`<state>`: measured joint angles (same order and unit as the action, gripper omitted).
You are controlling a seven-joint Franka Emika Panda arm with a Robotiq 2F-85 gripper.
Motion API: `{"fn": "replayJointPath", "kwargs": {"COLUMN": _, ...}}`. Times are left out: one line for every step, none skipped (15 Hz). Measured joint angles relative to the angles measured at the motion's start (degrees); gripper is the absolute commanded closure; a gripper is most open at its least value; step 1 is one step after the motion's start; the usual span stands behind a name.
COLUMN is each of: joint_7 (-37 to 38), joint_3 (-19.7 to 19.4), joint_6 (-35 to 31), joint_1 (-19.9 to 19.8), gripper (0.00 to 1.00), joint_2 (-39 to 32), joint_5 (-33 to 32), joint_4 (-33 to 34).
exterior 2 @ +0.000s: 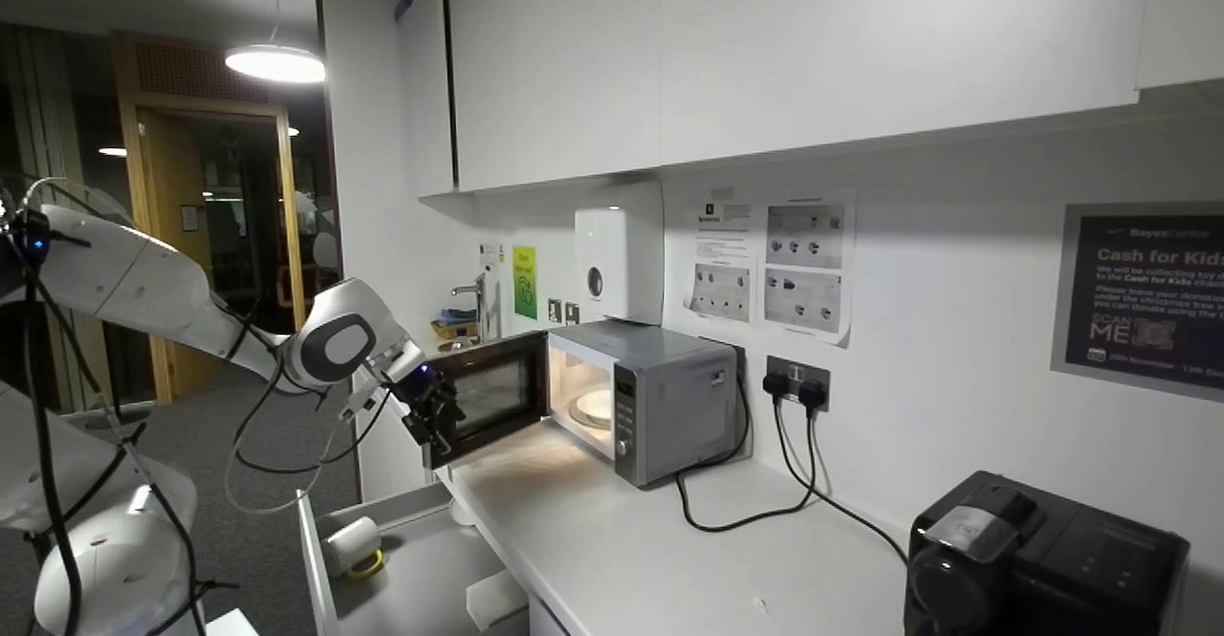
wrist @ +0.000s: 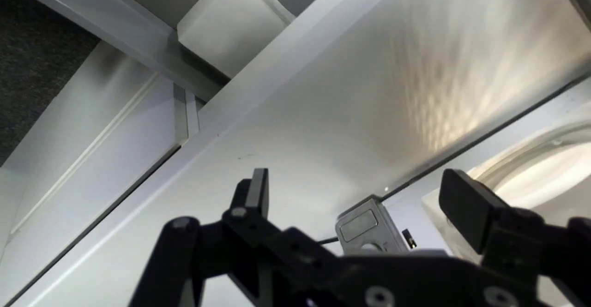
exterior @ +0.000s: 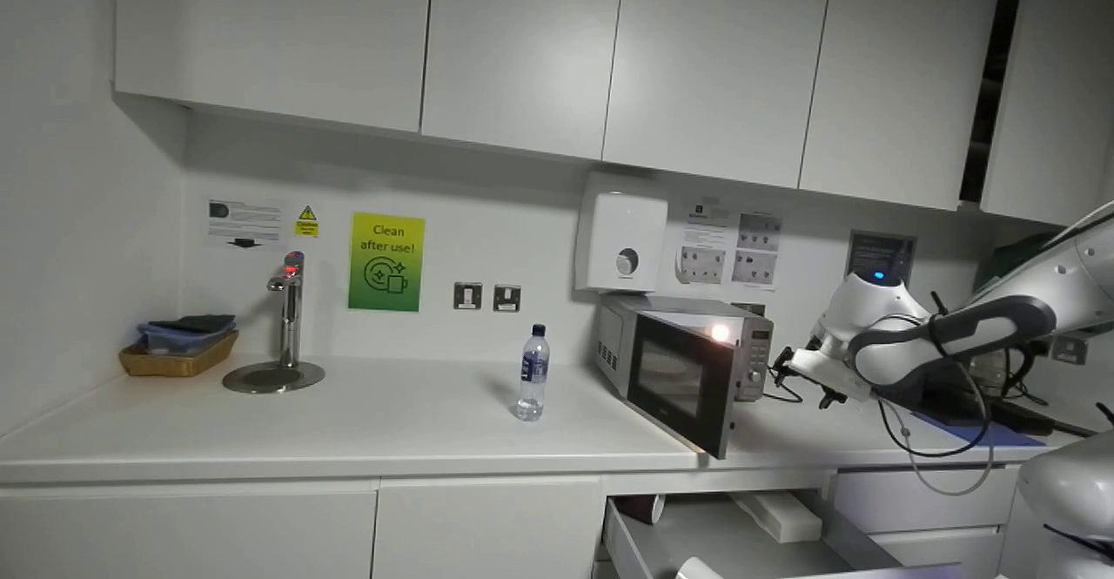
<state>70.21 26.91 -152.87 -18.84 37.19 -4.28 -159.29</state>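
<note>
My gripper [wrist: 359, 196] stands open in the wrist view, its black fingers [wrist: 466, 205] wide apart with nothing held between them. Beyond them lie the microwave's control panel [wrist: 360, 226] and the lit cavity with a round pale dish [wrist: 549, 173], partly behind a finger. In an exterior view the gripper [exterior 2: 438, 421] overlaps the dark door [exterior 2: 497, 392] of the grey microwave [exterior 2: 679, 406]; contact cannot be made out there. The door hangs wide open, and a white round dish [exterior 2: 595, 406] sits inside. From another angle, the gripper [exterior: 805, 379] appears to the right of the door [exterior: 683, 379], apart from it.
Below the counter a drawer [exterior 2: 421, 569] is pulled out, holding a white mug [exterior 2: 352, 545] with a yellow handle, a dark mug [exterior: 642, 508] and a white block [exterior: 783, 516]. A water bottle [exterior: 533, 374] stands upright on the counter. Cables trail near a black coffee machine [exterior 2: 1042, 559].
</note>
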Motion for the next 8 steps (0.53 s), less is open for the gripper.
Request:
{"fn": "replayJointPath", "kwargs": {"joint_7": 3.96, "joint_3": 1.55, "joint_6": -1.96, "joint_1": -2.05, "gripper": 0.00, "joint_2": -0.63, "joint_5": -1.86, "joint_4": 0.00}}
{"fn": "replayJointPath", "kwargs": {"joint_7": 7.97, "joint_3": 3.26, "joint_6": -3.49, "joint_1": -4.23, "gripper": 0.00, "joint_2": -0.95, "joint_5": -3.69, "joint_4": 0.01}}
{"fn": "replayJointPath", "kwargs": {"joint_7": 11.75, "joint_3": 4.94, "joint_6": -4.70, "joint_1": -6.30, "gripper": 0.00, "joint_2": -1.02, "joint_5": -5.36, "joint_4": 0.02}}
{"fn": "replayJointPath", "kwargs": {"joint_7": 12.72, "joint_3": 5.44, "joint_6": -4.75, "joint_1": -6.83, "gripper": 0.00, "joint_2": -1.08, "joint_5": -6.05, "joint_4": 0.02}}
{"fn": "replayJointPath", "kwargs": {"joint_7": 12.71, "joint_3": 5.25, "joint_6": -4.71, "joint_1": -6.48, "gripper": 0.00, "joint_2": -1.15, "joint_5": -6.05, "joint_4": 0.02}}
{"fn": "replayJointPath", "kwargs": {"joint_7": 12.71, "joint_3": 5.06, "joint_6": -4.71, "joint_1": -6.20, "gripper": 0.00, "joint_2": -1.15, "joint_5": -6.05, "joint_4": 0.03}}
{"fn": "replayJointPath", "kwargs": {"joint_7": 12.71, "joint_3": 4.86, "joint_6": -4.70, "joint_1": -5.99, "gripper": 0.00, "joint_2": -1.15, "joint_5": -6.05, "joint_4": 0.03}}
{"fn": "replayJointPath", "kwargs": {"joint_7": 12.70, "joint_3": 4.74, "joint_6": -4.70, "joint_1": -5.92, "gripper": 0.00, "joint_2": -1.15, "joint_5": -6.05, "joint_4": 0.02}}
